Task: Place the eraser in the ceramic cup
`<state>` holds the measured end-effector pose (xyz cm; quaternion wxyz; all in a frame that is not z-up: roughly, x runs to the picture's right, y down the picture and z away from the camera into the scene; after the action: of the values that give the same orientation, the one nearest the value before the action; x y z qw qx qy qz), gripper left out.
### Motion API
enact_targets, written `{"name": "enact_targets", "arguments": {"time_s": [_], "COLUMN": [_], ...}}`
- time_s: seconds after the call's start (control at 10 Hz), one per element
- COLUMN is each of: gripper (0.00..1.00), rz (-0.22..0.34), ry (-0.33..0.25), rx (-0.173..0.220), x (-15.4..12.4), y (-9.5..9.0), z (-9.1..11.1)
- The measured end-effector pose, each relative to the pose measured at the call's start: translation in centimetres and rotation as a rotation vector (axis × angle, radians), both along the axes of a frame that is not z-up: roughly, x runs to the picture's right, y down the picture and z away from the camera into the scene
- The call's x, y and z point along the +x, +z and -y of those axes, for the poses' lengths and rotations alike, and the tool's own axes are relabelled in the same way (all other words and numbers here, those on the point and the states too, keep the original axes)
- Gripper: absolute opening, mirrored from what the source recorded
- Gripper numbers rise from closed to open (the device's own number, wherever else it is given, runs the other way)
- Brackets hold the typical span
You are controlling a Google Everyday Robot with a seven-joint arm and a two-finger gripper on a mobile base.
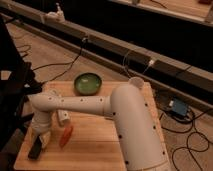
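The flat black block, part of my gripper, is near the front left corner of the wooden table (100, 145). My gripper (42, 136) hangs at the end of the white arm, above the table's front left part. The ceramic cup (135, 82), small and white, stands at the table's far right edge, partly behind my arm's elbow, far from the gripper.
A round green bowl (87, 83) sits at the back middle of the table. An orange carrot (66, 136) lies just right of the gripper. A small white tube lies behind it. Cables and a blue box (178, 107) are on the floor to the right.
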<state>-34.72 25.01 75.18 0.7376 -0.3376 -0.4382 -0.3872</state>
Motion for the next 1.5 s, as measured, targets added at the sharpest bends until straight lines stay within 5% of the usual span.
{"name": "enact_targets", "arguments": {"time_s": [0.5, 1.0, 1.5], "gripper": [0.0, 0.0, 0.0], "rz": [-0.144, -0.364, -0.376], "ry": [0.186, 0.445, 0.465], "rx": [0.044, 0.063, 0.063], "x": [3.8, 15.3, 15.9], "y": [-1.1, -2.7, -3.1], "z": [5.4, 9.7, 9.6]}}
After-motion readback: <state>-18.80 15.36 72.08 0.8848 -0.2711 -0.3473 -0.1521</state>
